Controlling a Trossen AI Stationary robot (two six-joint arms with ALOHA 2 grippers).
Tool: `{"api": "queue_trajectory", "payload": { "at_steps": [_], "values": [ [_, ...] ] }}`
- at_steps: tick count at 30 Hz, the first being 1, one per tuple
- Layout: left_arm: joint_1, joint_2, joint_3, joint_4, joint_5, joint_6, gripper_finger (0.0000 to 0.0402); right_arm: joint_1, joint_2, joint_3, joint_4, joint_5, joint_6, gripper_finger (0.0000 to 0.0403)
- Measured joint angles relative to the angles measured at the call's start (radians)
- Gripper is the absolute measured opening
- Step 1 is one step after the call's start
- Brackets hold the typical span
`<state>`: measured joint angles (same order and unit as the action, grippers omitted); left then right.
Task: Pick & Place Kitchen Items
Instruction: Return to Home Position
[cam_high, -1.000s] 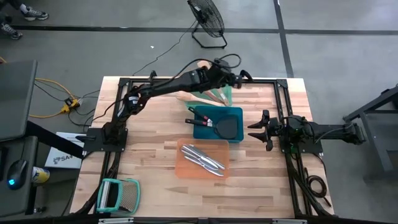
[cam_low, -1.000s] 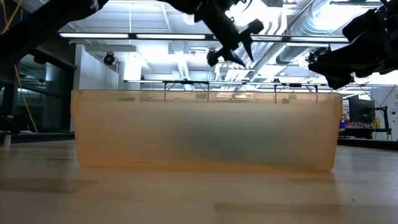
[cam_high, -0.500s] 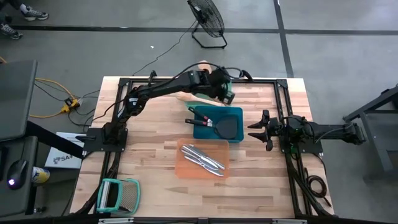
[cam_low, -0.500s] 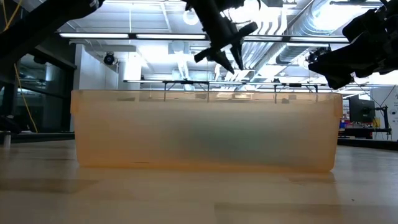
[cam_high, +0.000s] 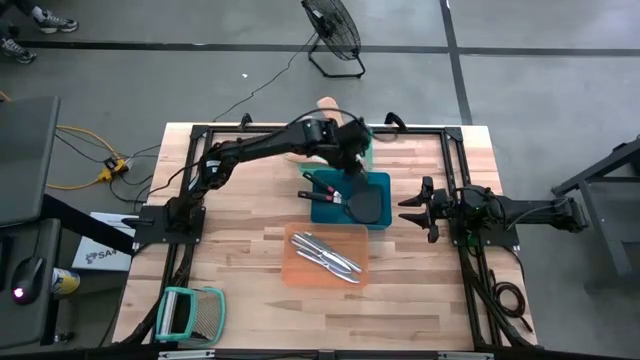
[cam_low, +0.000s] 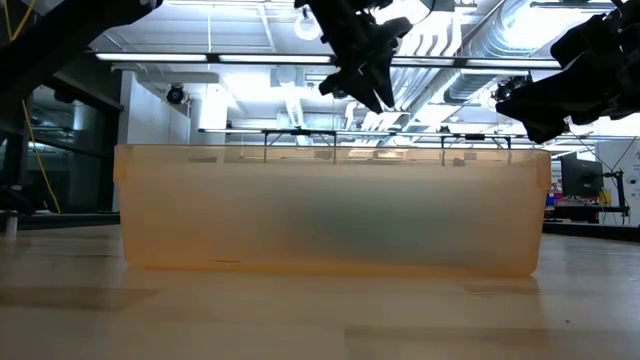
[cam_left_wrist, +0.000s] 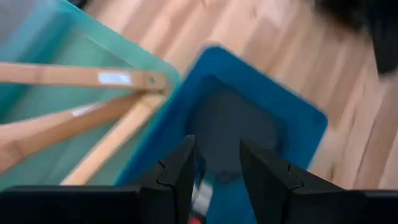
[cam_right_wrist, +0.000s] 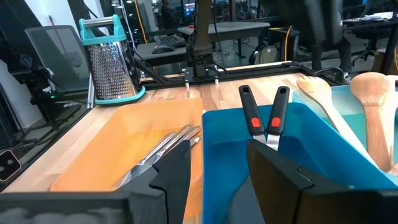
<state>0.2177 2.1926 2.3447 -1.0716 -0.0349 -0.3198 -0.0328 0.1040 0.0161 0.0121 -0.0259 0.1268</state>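
Pale wooden spoons and spatulas (cam_high: 300, 156) lie in the green tray (cam_high: 368, 152) at the table's far side. Black spatulas (cam_high: 362, 205) with red-marked handles (cam_right_wrist: 252, 118) lie in the blue tray (cam_high: 385, 181). Silver knives lie in the orange tray (cam_high: 298, 270). My left gripper (cam_high: 351, 158) hangs open and empty above the near end of the green tray, at the blue tray's far edge; its wrist view (cam_left_wrist: 216, 168) looks down on both trays. My right gripper (cam_high: 408, 208) waits open and empty right of the blue tray.
The three trays stand close together in the table's middle, green farthest, orange nearest. The orange tray's wall (cam_low: 335, 210) fills the low view. A teal-framed metal grater (cam_high: 190, 312) stands at the near left corner. Black frame rails (cam_high: 460, 190) run along the table's sides.
My left gripper has swung back from beyond the green tray's far right corner toward the table's near edge and left, tipping down over the green tray's near end. It has stayed empty. The trays and utensils have not moved.
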Motion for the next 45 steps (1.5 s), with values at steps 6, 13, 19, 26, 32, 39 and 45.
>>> {"api": "queue_trajectory", "payload": {
  "at_steps": [6,13,19,26,32,39,45],
  "values": [
    [-0.055,0.000,-0.001,-0.075,0.001,0.107,0.0125,0.000,0.000,0.000,0.000,0.000,0.000,0.0149],
    [-0.107,-0.047,-0.001,-0.131,-0.063,0.109,0.0125,0.000,0.000,0.000,0.001,0.000,0.000,0.0149],
    [-0.128,-0.083,0.000,-0.117,-0.117,0.109,0.0125,0.000,0.000,0.000,0.001,0.000,0.000,0.0149],
    [-0.129,-0.095,-0.004,-0.098,-0.121,0.109,0.0125,0.000,0.000,0.000,0.001,0.000,0.000,0.0149],
    [-0.126,-0.095,-0.005,-0.093,-0.110,0.106,0.0125,0.000,0.000,0.000,0.001,0.000,0.000,0.0149],
    [-0.126,-0.107,-0.005,-0.075,-0.149,0.106,0.0125,0.000,0.000,0.000,0.001,0.000,0.000,0.0149],
    [-0.127,-0.106,-0.005,-0.057,-0.167,0.103,0.0125,0.000,0.000,0.000,0.001,0.000,0.000,0.0149]
  ]
}}
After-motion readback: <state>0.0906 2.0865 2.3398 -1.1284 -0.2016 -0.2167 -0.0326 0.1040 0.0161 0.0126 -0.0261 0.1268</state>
